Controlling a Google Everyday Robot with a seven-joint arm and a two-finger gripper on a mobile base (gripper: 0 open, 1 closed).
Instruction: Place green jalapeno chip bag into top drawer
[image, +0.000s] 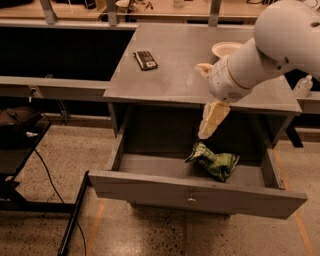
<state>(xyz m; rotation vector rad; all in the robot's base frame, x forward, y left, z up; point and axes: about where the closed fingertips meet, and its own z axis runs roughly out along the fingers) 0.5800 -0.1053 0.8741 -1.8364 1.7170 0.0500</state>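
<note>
The green jalapeno chip bag (216, 163) lies crumpled on the floor of the open top drawer (150, 187), towards its right side. The drawer is pulled out, and its round knob (191, 200) faces me. My gripper (202, 101) hangs above the drawer at the grey table's front edge, over the bag and apart from it. Its jaws are open and empty. One pale finger (212, 119) points down towards the bag and the other finger (204, 69) is up over the tabletop.
On the grey tabletop (170, 75) lie a small dark rectangular packet (145, 60) and a white bowl (226, 49). A clear bottle (303, 86) stands at the right edge. A dark shelf with a bag (15, 122) and a cable stands on the left floor.
</note>
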